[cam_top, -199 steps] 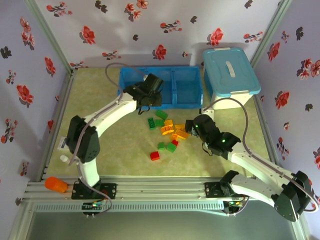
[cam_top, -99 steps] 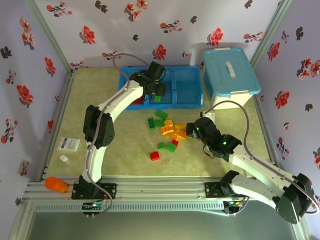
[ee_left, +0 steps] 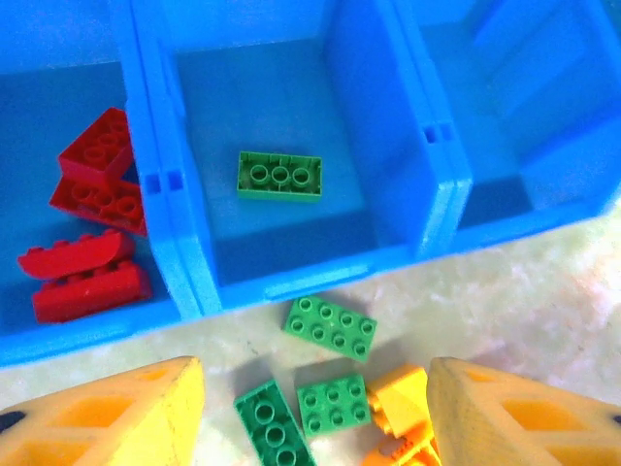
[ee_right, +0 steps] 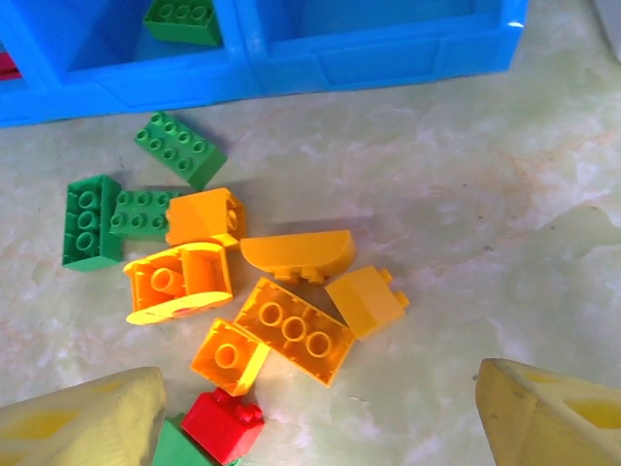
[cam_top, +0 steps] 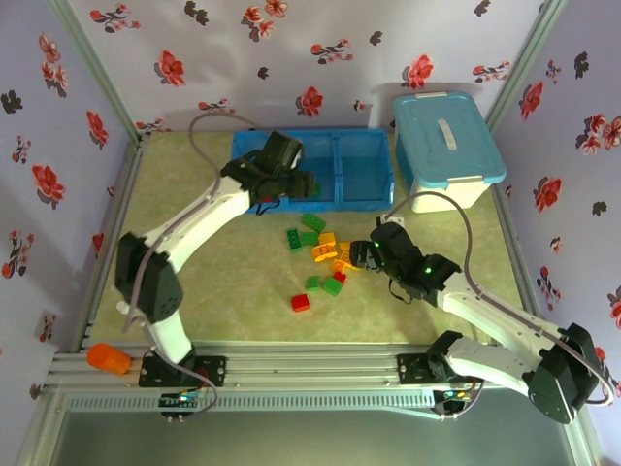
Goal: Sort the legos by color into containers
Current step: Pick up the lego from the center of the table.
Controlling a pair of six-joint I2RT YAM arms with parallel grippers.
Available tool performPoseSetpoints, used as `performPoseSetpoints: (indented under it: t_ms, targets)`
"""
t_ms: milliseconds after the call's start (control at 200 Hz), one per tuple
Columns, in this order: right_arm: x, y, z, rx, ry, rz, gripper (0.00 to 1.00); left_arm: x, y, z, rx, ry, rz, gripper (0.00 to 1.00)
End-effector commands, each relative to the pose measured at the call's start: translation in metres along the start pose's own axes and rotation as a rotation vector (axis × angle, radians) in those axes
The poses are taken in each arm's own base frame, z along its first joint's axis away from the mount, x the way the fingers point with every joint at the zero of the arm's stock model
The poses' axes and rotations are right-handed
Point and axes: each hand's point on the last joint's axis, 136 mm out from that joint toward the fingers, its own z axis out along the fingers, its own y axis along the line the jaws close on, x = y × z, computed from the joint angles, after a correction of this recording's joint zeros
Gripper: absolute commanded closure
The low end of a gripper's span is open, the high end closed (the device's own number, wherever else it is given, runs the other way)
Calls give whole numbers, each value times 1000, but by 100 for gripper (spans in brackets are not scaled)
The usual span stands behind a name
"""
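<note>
Bench [cam_top: 213, 282]: marbled pale-green surface.
Tray [ee_left: 155, 184]: translucent blue plastic, square compartments; red bricks [ee_left: 92, 194] in the left one, one green brick [ee_left: 279, 176] in the middle one.
Left fingers [ee_left: 146, 408]: yellow wedges, apart, empty.
Right fingers [ee_right: 543, 408]: spread, empty.
Legos [ee_right: 291, 330]: glossy studded blocks, heaped on bench beside tray.
</note>
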Motion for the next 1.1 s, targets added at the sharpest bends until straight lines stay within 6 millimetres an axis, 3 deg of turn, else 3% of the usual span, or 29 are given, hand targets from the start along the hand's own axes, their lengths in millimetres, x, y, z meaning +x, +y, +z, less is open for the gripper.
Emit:
performPoseSetpoints:
  t_ms: [0, 250, 535, 780, 1095]
  targets:
    - [-14, 23, -5, -65, -4, -46, 17, 3, 4, -26, 47, -80, -46, 38]
    - [-14, 77, 13, -92, 102, -186, 19, 63, 39, -63, 39, -95, -137, 39]
    - [-2, 132, 58, -93, 246, -275, 27, 122, 80, -83, -31, -91, -233, 40]
    - [8, 154, 99, -60, 356, -318, 35, 146, 98, -95, -56, -100, -270, 40]
    - [21, 167, 146, -6, 451, -351, 40, 158, 107, -97, -75, -92, -279, 40]
